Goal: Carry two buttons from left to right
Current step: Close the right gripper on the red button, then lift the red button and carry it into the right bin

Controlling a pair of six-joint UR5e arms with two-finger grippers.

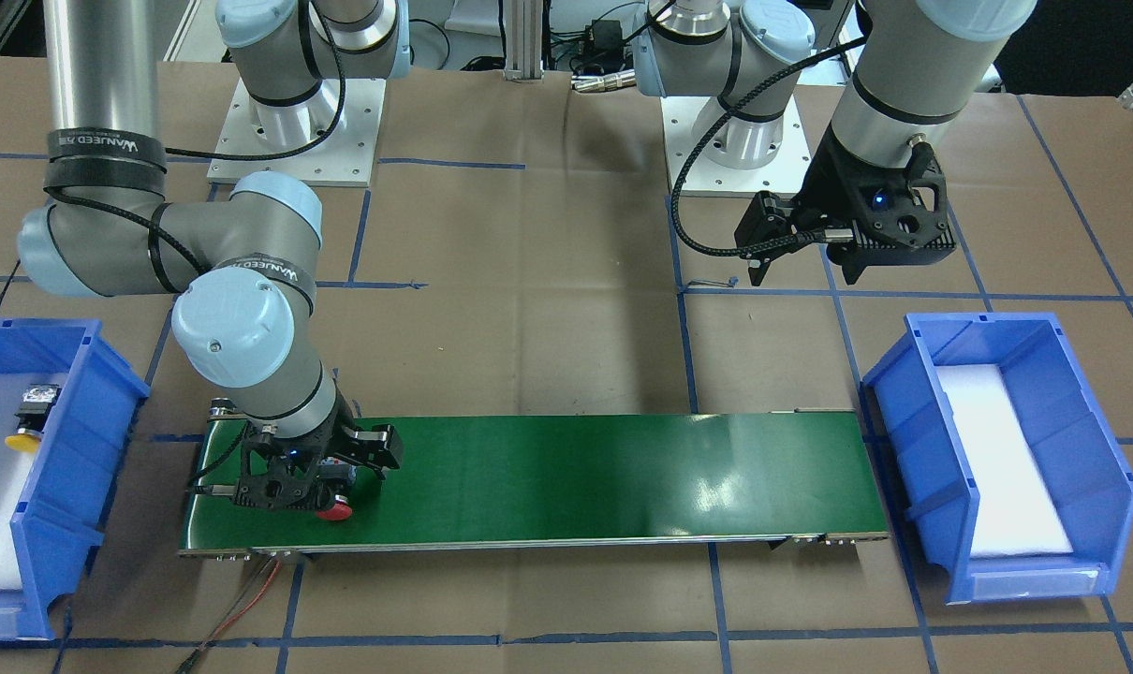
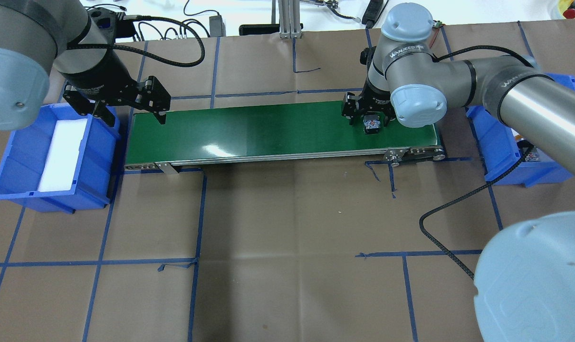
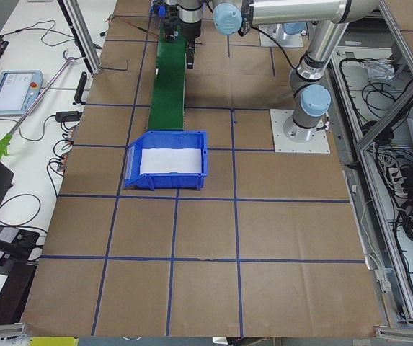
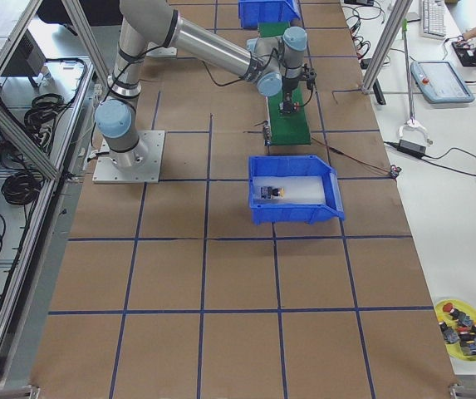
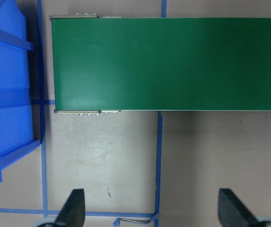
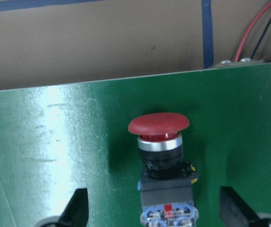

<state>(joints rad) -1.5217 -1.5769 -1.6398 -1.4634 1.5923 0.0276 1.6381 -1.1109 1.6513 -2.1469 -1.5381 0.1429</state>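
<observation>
brown-papered table, green conveyor belt [image 1: 576,468] – red button [image 6: 161,142] lies at its right end between the right gripper [image 6: 154,210]'s wide fingers, ready for pickup; yellow button [image 1: 31,417] already in the blue bin [image 1: 108,421] – left gripper [image 5: 152,208] gapes idle.

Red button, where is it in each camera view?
Front-facing: button lower left, on belt.
Overhead: button upper right, on belt.
Exterior left: too small to tell.
Exterior right: too small to tell.
Left wrist: not in it.
Right wrist: button at centre.
Shared landmark: the green belt.
</observation>
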